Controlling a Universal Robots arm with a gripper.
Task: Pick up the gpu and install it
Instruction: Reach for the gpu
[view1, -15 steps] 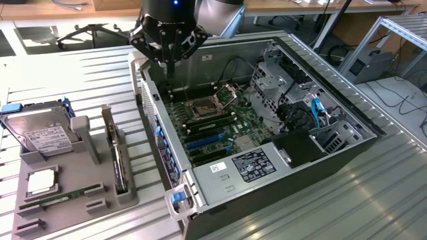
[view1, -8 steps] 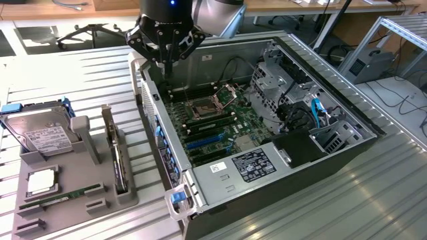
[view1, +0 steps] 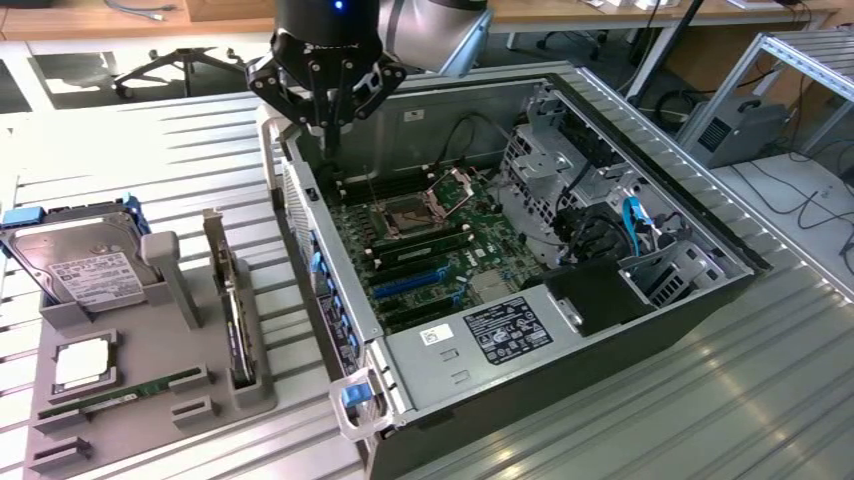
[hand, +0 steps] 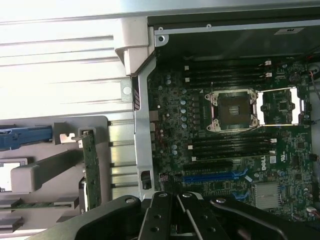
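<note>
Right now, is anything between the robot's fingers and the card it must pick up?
Only the computer case's side wall. The fingers hang over its edge; the card stands upright in the grey holder just outside.

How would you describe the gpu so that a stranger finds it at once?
Beside the open computer case, on the exterior view's left, lies a grey parts tray. The gpu stands on edge in the tray's side nearest the case. It is a thin dark card with a silver bracket, unlike the boxy white-labelled hard drive and the narrow green memory stick.
</note>
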